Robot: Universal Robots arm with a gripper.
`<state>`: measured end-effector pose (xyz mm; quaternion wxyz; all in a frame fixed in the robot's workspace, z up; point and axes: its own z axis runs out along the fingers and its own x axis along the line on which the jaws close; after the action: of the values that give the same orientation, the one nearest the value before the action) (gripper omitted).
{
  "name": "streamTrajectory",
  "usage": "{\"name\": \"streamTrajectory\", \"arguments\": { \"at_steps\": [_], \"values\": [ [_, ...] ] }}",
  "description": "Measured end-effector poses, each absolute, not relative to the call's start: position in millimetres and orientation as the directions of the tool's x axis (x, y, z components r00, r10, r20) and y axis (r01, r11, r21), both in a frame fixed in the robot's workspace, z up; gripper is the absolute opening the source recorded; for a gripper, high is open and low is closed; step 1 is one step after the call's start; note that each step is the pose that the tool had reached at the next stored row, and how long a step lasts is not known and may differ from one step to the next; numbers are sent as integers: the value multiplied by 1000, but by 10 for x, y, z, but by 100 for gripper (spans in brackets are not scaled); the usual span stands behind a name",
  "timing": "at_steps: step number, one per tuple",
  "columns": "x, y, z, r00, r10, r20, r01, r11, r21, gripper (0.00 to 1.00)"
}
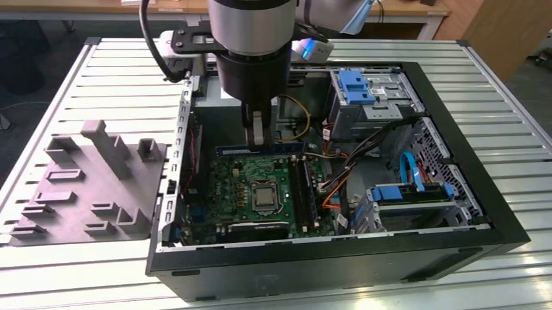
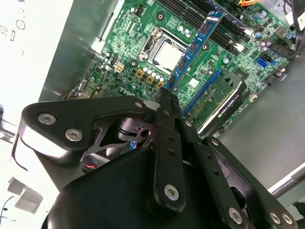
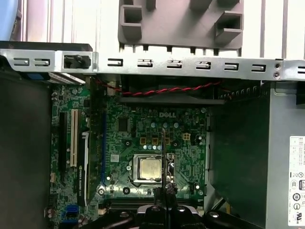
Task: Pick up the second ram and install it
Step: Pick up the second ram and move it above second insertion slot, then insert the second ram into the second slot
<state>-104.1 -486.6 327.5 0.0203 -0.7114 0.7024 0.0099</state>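
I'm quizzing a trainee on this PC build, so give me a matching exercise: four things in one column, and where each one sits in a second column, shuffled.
Things:
1. second ram
2. grey fixture
3. processor
4. blue latch

Places:
A. on the table, outside the case
B. in the socket of the motherboard
C. gripped by the end effector
D. on the drive cage, exterior view's right

Pairs: 1-C, 2-A, 3-B, 4-D
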Motion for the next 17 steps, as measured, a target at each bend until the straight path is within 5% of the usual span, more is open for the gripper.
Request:
{"name": "streamTrajectory", "arguments": {
  "at_steps": [17],
  "values": [
    [-1040, -4851, 3144, 13, -999, -43, -1000, -12, -15, 12]
  ]
}}
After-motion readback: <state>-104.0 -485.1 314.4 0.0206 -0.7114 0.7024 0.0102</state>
